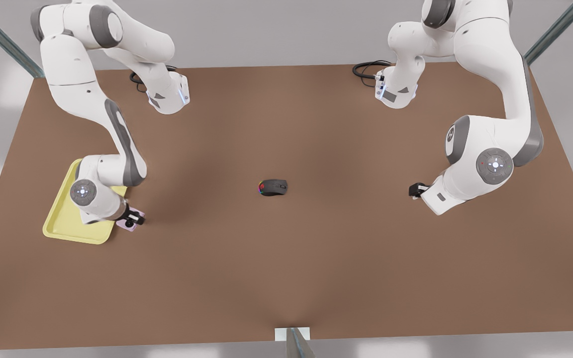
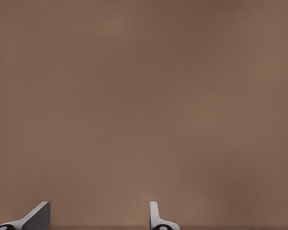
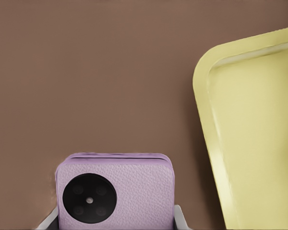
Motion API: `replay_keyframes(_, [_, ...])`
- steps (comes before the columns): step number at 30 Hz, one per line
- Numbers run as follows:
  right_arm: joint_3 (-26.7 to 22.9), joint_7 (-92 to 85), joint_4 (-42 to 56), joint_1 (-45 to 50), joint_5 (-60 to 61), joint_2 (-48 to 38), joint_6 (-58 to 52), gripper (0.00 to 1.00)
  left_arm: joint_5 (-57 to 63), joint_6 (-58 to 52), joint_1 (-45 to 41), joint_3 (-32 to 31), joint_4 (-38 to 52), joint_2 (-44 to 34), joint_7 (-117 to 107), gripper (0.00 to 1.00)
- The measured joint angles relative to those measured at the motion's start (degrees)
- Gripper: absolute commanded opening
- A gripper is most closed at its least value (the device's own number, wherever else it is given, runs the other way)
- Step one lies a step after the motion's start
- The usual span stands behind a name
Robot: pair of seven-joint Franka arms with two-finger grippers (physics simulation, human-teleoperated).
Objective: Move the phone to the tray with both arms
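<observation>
The phone point(image 1: 134, 219) is lying just beside the tray point(image 1: 62, 222), apparently not touching (front view's left); the mouse point(image 1: 273, 187) is sitting mid-table point(image 1: 316, 258), well apart.

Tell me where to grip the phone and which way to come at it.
Grip the phone across its two long straight side edges, coming down from above. It is squarish and thin, so the flat sides suit a pinch. The right gripper already has one finger on each side, next to the tray. The left gripper waits open above the bare table.
</observation>
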Motion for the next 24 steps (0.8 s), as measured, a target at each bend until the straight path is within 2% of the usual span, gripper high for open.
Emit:
replay_keyframes(4, [-2.3, -8.6, -0.1, -5.1, 0.4, 0.9, 0.9, 0.79, 0.0, -0.1, 0.0, 0.1, 0.0, -0.1, 0.1, 1.0])
replay_keyframes(10, [-6.6, -20.9, -0.6, -7.7, 1.2, 1.9, 2.0, 0.79, -0.1, -0.3, 0.0, 0.1, 0.0, -0.2, 0.1, 1.0])
replay_keyframes(11, [-7.0, -22.7, -0.8, -7.9, 1.3, 2.1, 2.1, 1.0, -0.1, -0.3, 0.0, 0.2, 0.0, -0.2, 0.1, 1.0])
replay_keyframes(17, [-7.3, -31.3, -0.8, -7.9, 2.1, 1.1, 2.1, 1.0, -0.1, -0.4, 0.1, 0.2, 0.4, -0.2, 0.2, 1.0])
replay_keyframes(20, [-6.7, -33.7, 6.2, -2.8, 2.2, -3.5, -3.0, 1.0, 0.0, -0.5, 0.0, 0.3, 0.5, -0.6, 0.0, 1.0])
replay_keyframes(22, [-3.9, -33.9, 15.0, 0.2, 2.5, -6.0, -9.2, 1.0, 0.0, -0.5, 0.0, 0.3, 1.0, -1.0, -0.4, 1.0])
replay_keyframes(24, [-5.2, -33.4, 26.9, 6.6, 4.2, -7.6, -18.0, 1.0, 0.2, -0.7, 0.0, 0.3, 1.4, -1.7, -1.2, 1.0])
